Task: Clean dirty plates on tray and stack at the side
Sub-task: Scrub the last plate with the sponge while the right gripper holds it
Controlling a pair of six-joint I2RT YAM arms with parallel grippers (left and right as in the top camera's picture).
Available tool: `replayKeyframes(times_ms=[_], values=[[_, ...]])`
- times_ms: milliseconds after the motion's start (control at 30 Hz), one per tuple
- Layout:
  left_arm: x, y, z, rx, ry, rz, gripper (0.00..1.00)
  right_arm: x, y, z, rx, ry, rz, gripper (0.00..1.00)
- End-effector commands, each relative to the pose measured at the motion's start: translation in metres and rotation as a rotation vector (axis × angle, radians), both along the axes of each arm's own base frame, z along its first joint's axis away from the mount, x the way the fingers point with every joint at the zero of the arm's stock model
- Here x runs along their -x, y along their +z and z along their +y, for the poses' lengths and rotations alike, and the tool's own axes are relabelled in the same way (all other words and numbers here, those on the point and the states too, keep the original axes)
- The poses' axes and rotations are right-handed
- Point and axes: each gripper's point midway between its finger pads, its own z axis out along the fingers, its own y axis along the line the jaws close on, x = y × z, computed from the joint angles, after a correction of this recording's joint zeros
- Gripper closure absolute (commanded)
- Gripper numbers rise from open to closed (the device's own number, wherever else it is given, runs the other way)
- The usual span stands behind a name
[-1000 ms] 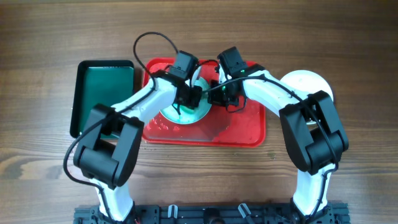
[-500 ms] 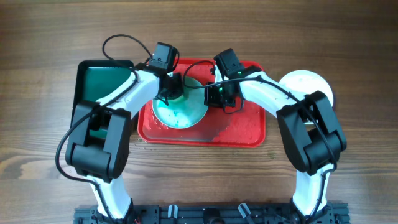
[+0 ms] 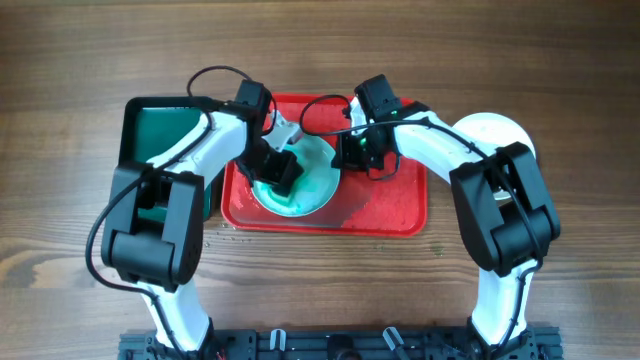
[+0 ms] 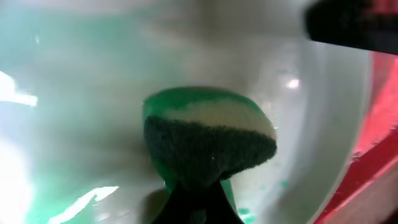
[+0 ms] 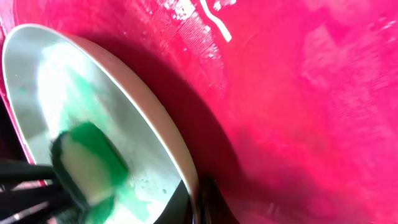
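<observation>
Centrally, toward the far edge of the worktop, a pale aqua plate [image 3: 318, 178] is held tilted over the red tray [image 3: 385, 205]. Its rim is pinched between the fingers of the right gripper [image 3: 347, 152], which are closed onto it from the right side. A sponge [image 4: 208, 140], green with a pale layer and a dark scouring face, is clamped in the left gripper [image 3: 278, 170] and pressed against the plate's inner surface. That surface is marked with green smears and wet streaks. A shadow is cast beneath the raised rim, and the tray floor is flecked with droplets and white foam. A white plate [image 3: 497, 135] is seen on the bare wood toward the right edge, beside the red tray and partly covered by the right arm. A dark green tray [image 3: 165, 140] is laid toward the left edge, close against the red tray; whether the two touch cannot be told.
</observation>
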Motion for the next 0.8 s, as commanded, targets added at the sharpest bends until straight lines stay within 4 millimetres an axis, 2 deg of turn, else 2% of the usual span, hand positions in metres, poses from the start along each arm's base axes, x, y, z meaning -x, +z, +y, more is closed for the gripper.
replayKeyframes(times_ms=[0,100,167,233,300,367,467,567,600,633,667,700,733,767], values=[[0.023,-0.013,-0.038,0.089,-0.096,0.043,0.96,-0.004,-0.008,-0.001,-0.016,-0.034,0.03,0.95],[0.006,-0.012,-0.061,0.113,-0.024,-0.015,0.96,-0.004,-0.008,-0.001,-0.016,-0.034,0.03,0.96],[-0.018,-0.016,-0.056,0.053,0.116,-0.071,0.96,-0.004,-0.008,-0.001,-0.016,-0.034,0.031,0.96],[-0.047,-0.022,-0.03,-0.084,0.328,-0.146,0.96,-0.004,-0.008,-0.001,-0.015,-0.034,0.031,0.95],[-0.074,-0.023,0.01,-0.236,0.571,-0.24,0.96,-0.004,-0.008,-0.002,-0.011,-0.035,0.032,0.95],[-0.087,-0.021,0.042,-0.327,0.715,-0.298,0.96,-0.004,-0.008,-0.002,-0.011,-0.035,0.032,0.96],[-0.099,-0.016,0.091,-0.436,0.87,-0.357,0.96,-0.004,-0.009,-0.003,-0.008,-0.036,0.03,0.95],[-0.095,-0.017,0.115,-0.495,0.9,-0.342,0.96,-0.004,-0.009,-0.003,-0.008,-0.036,0.03,0.96],[-0.088,-0.02,0.115,-0.499,0.868,-0.308,0.96,-0.004,-0.009,-0.003,-0.008,-0.037,0.031,0.96],[-0.081,-0.024,0.102,-0.455,0.763,-0.257,0.96,-0.005,-0.009,-0.002,-0.009,-0.036,0.029,0.96],[-0.071,-0.028,0.08,-0.361,0.647,-0.186,0.96,-0.005,-0.009,-0.002,-0.009,-0.037,0.027,0.96],[-0.057,-0.028,0.048,-0.206,0.519,-0.092,0.96,-0.005,-0.009,-0.002,-0.008,-0.037,0.027,0.96],[-0.042,-0.021,0.017,-0.042,0.393,-0.015,0.96,-0.005,-0.009,-0.003,-0.006,-0.037,0.026,0.96],[-0.022,-0.005,-0.016,0.163,0.241,0.058,0.96,-0.005,-0.009,-0.003,-0.006,-0.037,0.027,0.96]])
